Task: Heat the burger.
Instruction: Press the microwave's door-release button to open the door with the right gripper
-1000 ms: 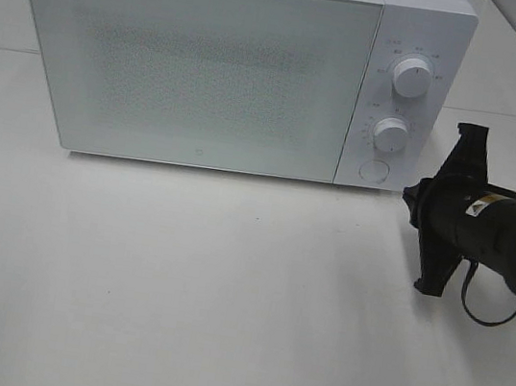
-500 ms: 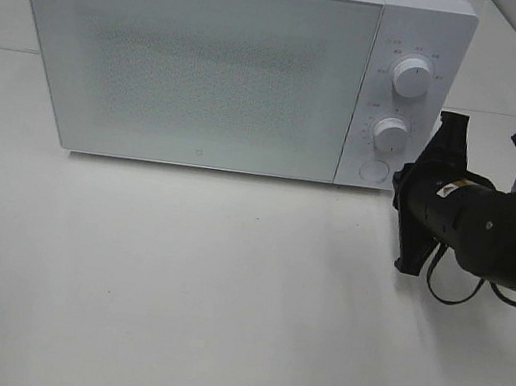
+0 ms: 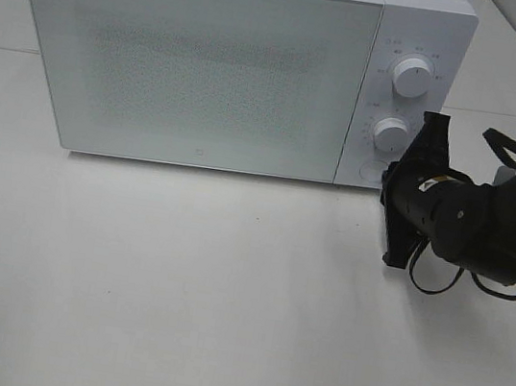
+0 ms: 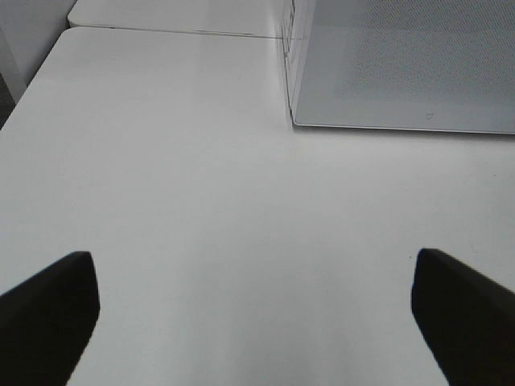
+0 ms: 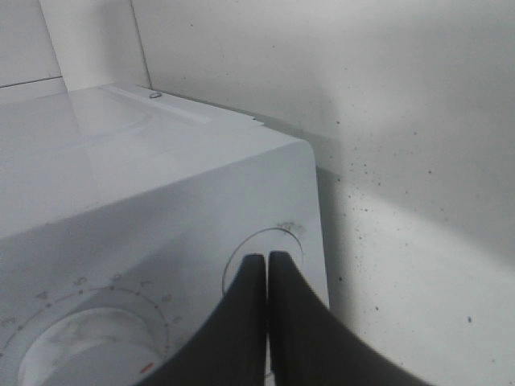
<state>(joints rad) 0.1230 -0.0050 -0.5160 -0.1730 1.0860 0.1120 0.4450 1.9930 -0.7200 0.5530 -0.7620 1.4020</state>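
Observation:
The burger is out of view in every frame. A white microwave (image 3: 199, 68) stands at the back of the table with its door closed. My right gripper (image 5: 267, 261) is shut, and its tips meet right at the round button (image 3: 372, 170) at the bottom of the control panel. In the right wrist view the button (image 5: 286, 241) shows just behind the closed fingers (image 5: 241, 322). My left gripper (image 4: 257, 322) is open over bare table, holding nothing, with the microwave's front lower corner (image 4: 298, 121) some way ahead of it.
Two white dials sit above the button, an upper dial (image 3: 411, 77) and a lower dial (image 3: 391, 134). The white table (image 3: 223, 295) stretches out in front of the microwave. A loose black cable (image 3: 439, 278) hangs under the right arm.
My right arm has swung left and toward the microwave, bringing its shut tips from beside the panel up to the round button. The left gripper has stayed put.

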